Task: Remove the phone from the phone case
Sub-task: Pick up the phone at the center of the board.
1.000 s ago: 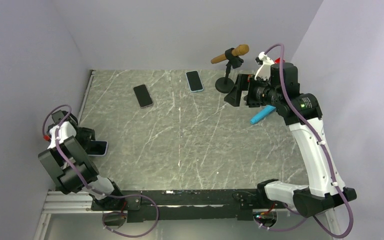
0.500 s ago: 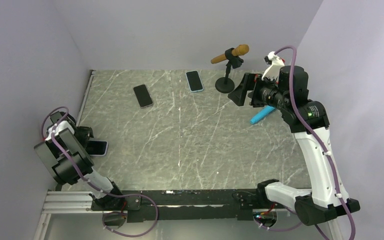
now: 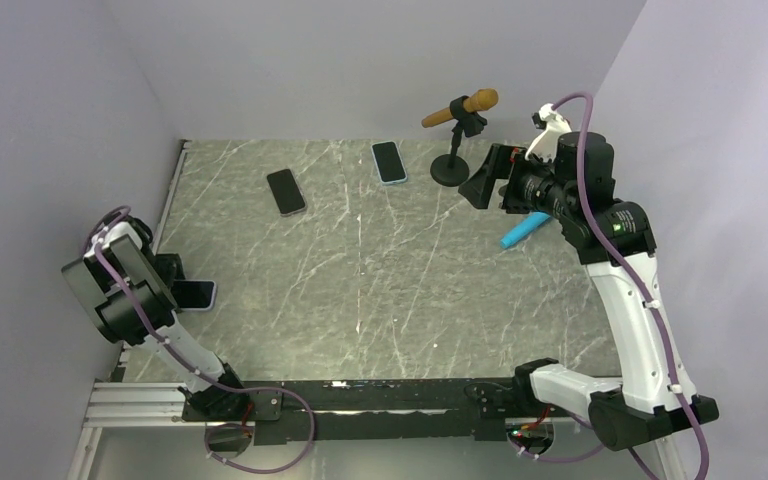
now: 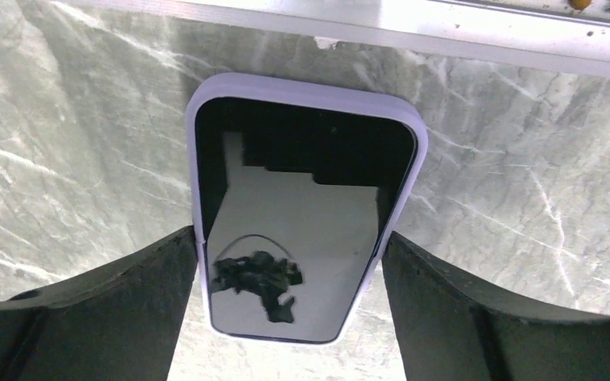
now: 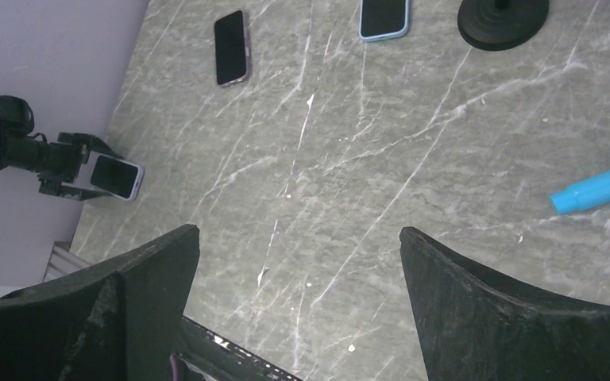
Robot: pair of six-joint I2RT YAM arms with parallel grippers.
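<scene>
A phone (image 4: 302, 206), screen up and dark, sits fully inside a lilac case (image 4: 302, 84) at the far left side of the grey marbled table (image 3: 360, 290), close to a metal rail (image 4: 461, 32) at the table's border. The left gripper (image 4: 290, 238) has its 2 black fingers (image 4: 127, 302) against the case's long sides near the middle, jaws drawn in to the case's width and apparently clamping it; whether the phone is lifted off the table cannot be told. The right gripper (image 5: 294, 234) hangs high over the far right of the table, jaws wide with nothing in them, well apart from the phone. Also on the table are a 2nd phone (image 3: 286, 191) in a dark case, a 3rd phone (image 3: 389, 162) in a light blue case, a microphone (image 3: 463, 105) on a round-based stand (image 3: 448, 170), and a blue marker-like tube (image 3: 522, 231). The likely trouble is that the clamp presses case and phone together, so the case rim may not peel away while the squeeze lasts. With the case held near its middle, a push from the other arm could pivot or slide the phone out of the jaws, and this near the border it could strike the rail or drop off the table. The right arm's reach across could also knock the stand just beside it.
</scene>
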